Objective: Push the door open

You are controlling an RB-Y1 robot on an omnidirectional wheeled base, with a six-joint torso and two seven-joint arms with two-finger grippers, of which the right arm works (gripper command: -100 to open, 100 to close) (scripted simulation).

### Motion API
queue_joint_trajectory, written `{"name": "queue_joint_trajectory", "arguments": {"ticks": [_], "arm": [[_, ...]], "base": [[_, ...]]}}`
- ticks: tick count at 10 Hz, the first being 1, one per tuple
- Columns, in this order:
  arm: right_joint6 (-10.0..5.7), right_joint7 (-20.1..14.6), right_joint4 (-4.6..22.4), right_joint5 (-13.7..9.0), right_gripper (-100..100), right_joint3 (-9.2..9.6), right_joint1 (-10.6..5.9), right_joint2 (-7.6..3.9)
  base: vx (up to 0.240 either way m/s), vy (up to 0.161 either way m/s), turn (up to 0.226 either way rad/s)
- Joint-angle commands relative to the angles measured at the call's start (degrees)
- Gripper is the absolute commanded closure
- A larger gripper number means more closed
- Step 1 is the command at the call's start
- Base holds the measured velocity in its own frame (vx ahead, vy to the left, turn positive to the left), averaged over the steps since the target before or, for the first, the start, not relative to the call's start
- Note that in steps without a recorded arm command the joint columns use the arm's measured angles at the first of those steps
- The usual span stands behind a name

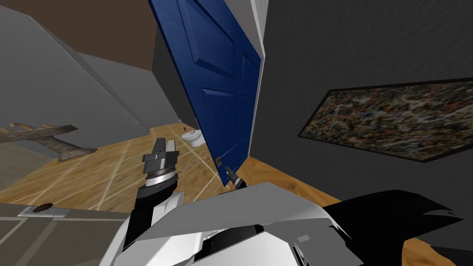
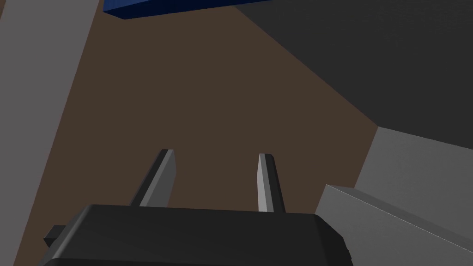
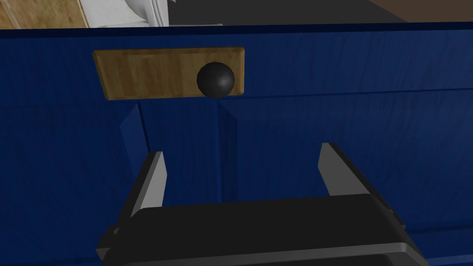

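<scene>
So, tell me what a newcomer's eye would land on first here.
The blue door stands in the upper middle of the head view, angled away from the dark wall. Before the right arm's open jaws sits its black round knob on a wooden plate. A speckled painting hangs on that wall.

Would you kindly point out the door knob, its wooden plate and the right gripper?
door knob (image 3: 215,80): right wrist view, ball's middle.
wooden plate (image 3: 148,74): right wrist view, bare face.
right gripper (image 3: 241,151): right wrist view, between fingertips.
</scene>
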Motion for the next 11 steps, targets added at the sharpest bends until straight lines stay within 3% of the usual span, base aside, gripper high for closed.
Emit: {"name": "queue_joint_trajectory", "arguments": {"ticks": [1, 8, 9, 11], "arm": [[-0.29, 0.07, 0.33, -0.01, -100, -0.21, -0.15, 0.02], [-1.25, 0.35, 1.46, -0.04, -100, -1.01, -0.49, 0.63], [-1.25, 0.35, 1.46, -0.04, 100, -1.01, -0.49, 0.63], [-1.25, 0.35, 1.46, -0.04, 100, -1.01, -0.49, 0.63]], "base": [[0.124, 0.103, 0.029], [0.155, 0.122, 0.017], [-0.005, -0.006, 0.007], [-0.014, -0.015, 0.008]]}}
